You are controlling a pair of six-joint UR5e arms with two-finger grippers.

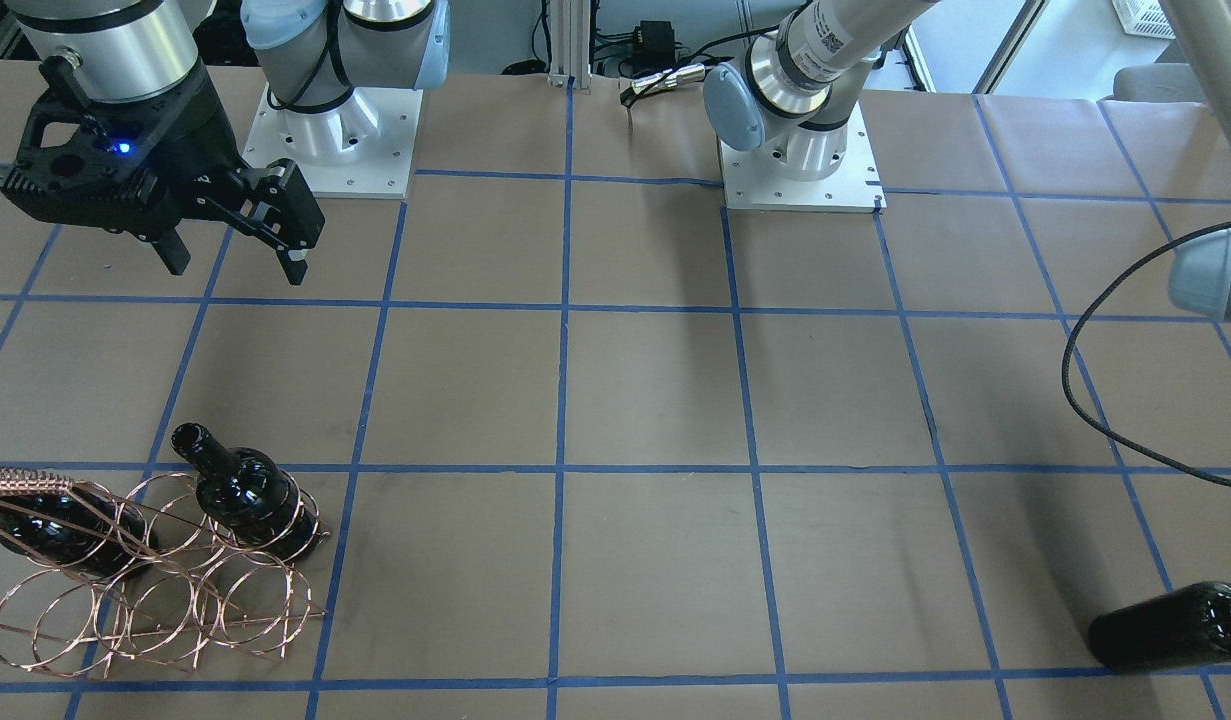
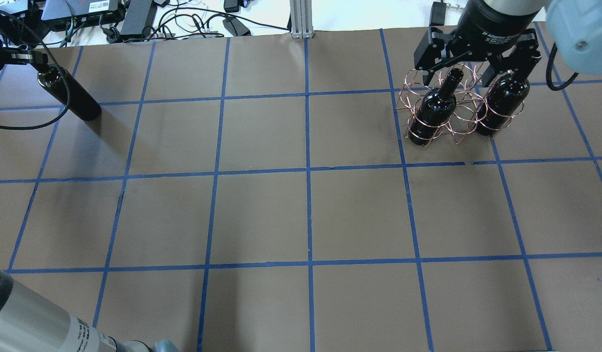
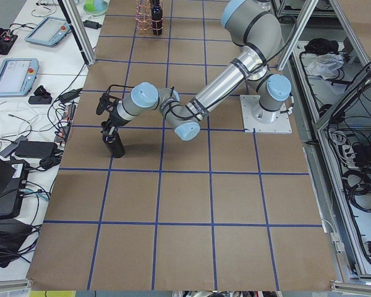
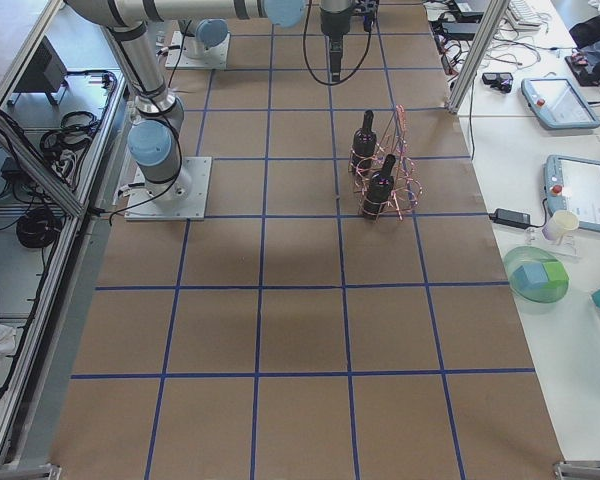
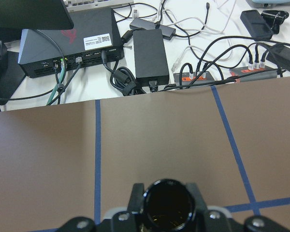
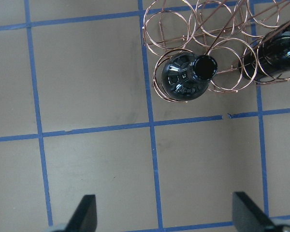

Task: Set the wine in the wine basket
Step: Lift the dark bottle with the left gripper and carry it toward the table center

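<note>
- The left gripper [image 5: 168, 205] has its fingers clamped on the neck of a wine bottle [image 2: 71, 95] at the table's left end, well apart from the wire basket [image 1: 30, 483].
- The right gripper [image 1: 230, 262] hangs above the basket with its fingers spread, gripping nothing.
- Two other bottles [image 2: 434, 110] [image 2: 503, 100] stand in its rings.

Glossy black wine [image 2: 70, 94], tilted, well apart from copper wire wine basket [image 2: 457, 124] holding two bottles [image 2: 435, 110]

Bright, even light from above — soft, faint shadows across the table [image 2: 261, 215], small glints on the wine [image 6: 181, 82]; blurred foreground in wrist views.
</note>
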